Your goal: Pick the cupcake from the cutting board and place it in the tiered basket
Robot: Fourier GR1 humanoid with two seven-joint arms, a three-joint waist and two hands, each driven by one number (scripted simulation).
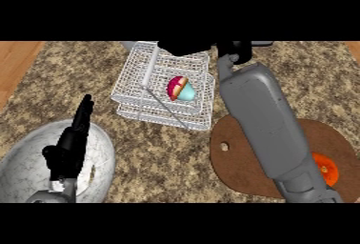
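The cupcake (181, 88), with pink-red icing and a pale blue wrapper, lies on its side in the upper tier of the white wire tiered basket (137, 78). My right hand (186, 46) hovers over the basket's far edge, open, fingers stretched to the left and apart from the cupcake. Its grey forearm (264, 124) crosses the round brown cutting board (235, 162) at the right. At the left, my left hand (70, 143) rests open with its fingers pointing up.
A marbled grey plate (28, 162) lies under the left hand at the lower left. An orange object (326, 170) sits on the cutting board beside the right forearm. A wooden surface (14, 62) borders the speckled counter at the far left.
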